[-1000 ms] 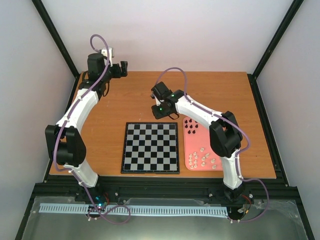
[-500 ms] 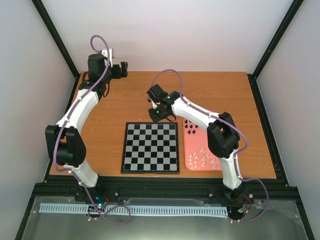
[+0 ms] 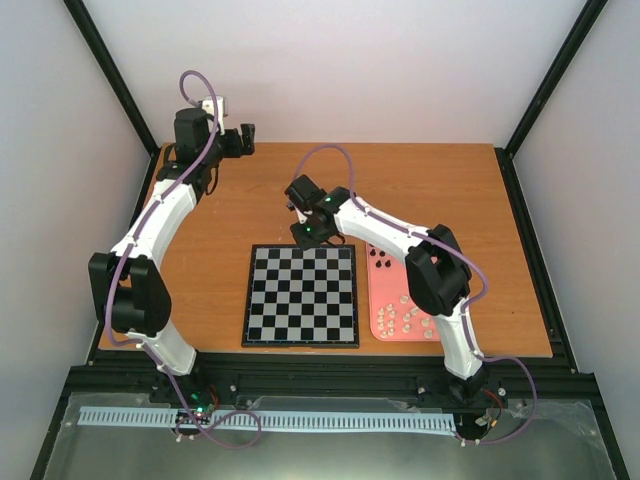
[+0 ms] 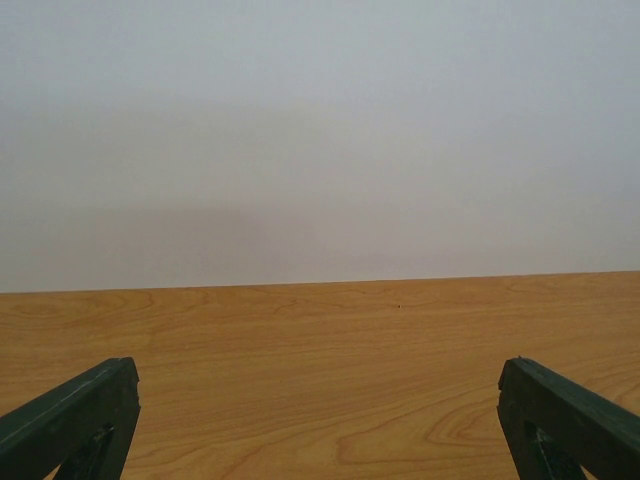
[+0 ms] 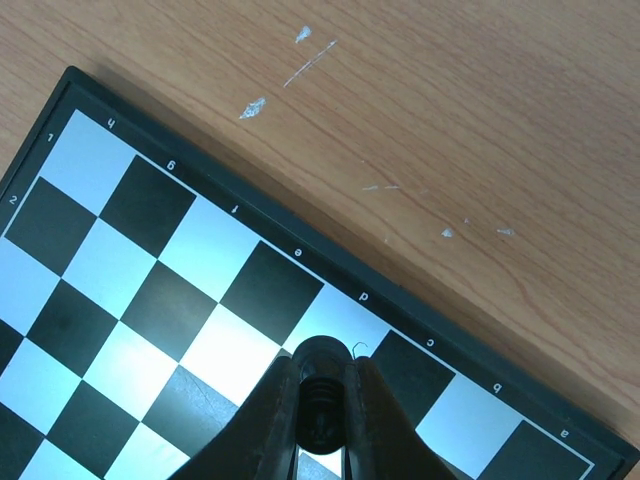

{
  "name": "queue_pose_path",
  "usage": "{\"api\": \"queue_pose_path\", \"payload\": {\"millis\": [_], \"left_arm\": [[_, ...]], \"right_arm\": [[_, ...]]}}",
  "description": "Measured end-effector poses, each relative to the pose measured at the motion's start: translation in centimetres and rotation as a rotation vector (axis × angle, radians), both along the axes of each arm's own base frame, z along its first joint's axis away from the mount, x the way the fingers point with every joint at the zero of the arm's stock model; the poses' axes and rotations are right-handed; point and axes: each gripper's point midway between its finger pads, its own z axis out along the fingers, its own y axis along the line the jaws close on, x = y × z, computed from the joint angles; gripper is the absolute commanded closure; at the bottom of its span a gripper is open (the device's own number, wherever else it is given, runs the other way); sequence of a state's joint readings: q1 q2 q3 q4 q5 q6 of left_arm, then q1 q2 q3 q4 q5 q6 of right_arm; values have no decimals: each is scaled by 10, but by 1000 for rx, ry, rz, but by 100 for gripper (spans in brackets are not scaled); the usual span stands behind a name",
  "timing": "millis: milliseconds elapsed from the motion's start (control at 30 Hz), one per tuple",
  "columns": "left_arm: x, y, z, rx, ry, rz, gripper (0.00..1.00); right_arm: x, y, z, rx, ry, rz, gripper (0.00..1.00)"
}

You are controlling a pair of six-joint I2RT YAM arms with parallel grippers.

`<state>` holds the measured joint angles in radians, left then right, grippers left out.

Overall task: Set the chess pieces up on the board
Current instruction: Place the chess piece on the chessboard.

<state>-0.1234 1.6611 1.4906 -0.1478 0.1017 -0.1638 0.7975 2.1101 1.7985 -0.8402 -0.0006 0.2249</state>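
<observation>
Right claw (image 5: pixel 322 400): clamped on a tiny black rounded chess piece (image 5: pixel 320 357), its long axis pointing down. Flat black-and-silver checkered board (image 5: pixel 150 300): directly beneath the claw, far edge row under the tips.

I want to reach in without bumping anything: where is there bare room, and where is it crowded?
The board is bare; only at its far edge the right end effector holds a black piece. Bare table lies left of the board and beyond its far edge. The pink tray, right of the board, is crowded with pieces.
</observation>
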Motion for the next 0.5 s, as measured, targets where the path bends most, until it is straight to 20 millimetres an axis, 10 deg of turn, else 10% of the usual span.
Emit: {"api": "queue_pose_path", "payload": {"millis": [500], "left_arm": [[0, -1, 1, -3, -5, -7, 0]], "right_arm": [[-1, 9, 3, 1, -16, 13, 93]]}}
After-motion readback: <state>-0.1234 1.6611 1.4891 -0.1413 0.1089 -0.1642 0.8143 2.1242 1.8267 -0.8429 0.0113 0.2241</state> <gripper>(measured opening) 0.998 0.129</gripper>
